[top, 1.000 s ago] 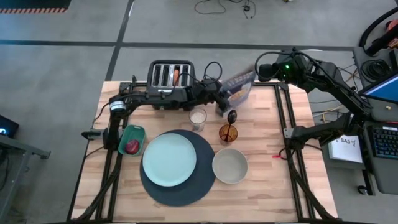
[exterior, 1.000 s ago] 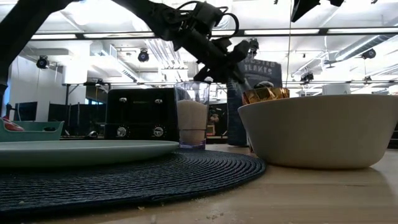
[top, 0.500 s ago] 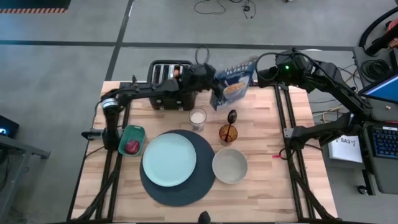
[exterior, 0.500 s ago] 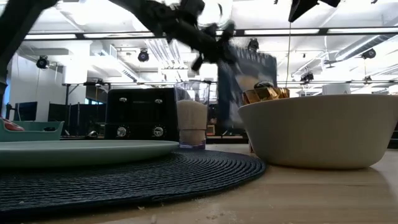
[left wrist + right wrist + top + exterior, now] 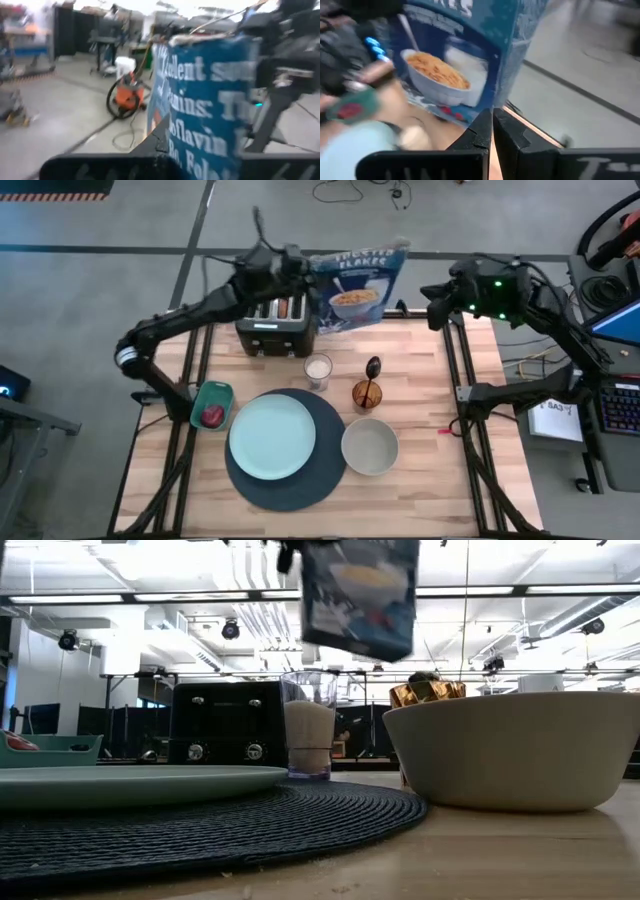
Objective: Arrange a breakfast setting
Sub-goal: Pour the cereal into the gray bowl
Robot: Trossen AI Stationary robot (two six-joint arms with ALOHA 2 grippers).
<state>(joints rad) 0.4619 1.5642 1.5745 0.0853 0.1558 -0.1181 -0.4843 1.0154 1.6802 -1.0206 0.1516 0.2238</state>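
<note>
My left gripper (image 5: 300, 268) is shut on the blue cereal box (image 5: 357, 285), held high above the table's far edge beside the black toaster (image 5: 275, 320). A bagel (image 5: 284, 306) sticks up from one toaster slot. My right gripper (image 5: 435, 305) is shut and empty at the far right, just right of the box. The pale blue plate (image 5: 272, 436) lies on the dark blue mat (image 5: 290, 485), with the cream bowl (image 5: 370, 447) to its right. The dark spoon (image 5: 373, 367) stands in the amber glass (image 5: 366, 393). The dark red fruit (image 5: 212, 416) lies in the teal dish (image 5: 212, 402). My left gripper holds the cereal box by its narrow side panel (image 5: 210, 105), on the edge toward the table's left (image 5: 318, 280), coming level from the left. The box is lifted clear, high above the table (image 5: 358, 595), about upright, with its front tilted up and toward the near edge.
A clear glass of milk (image 5: 318, 370) stands in front of the toaster, below the lifted box. Bare wood lies along the table's near edge and at its right side (image 5: 420, 410).
My left gripper has risen and swung toward the table's far left with the cereal box. The box has come up off the table and is now high above the glasses. My right gripper has risen a little and turned.
</note>
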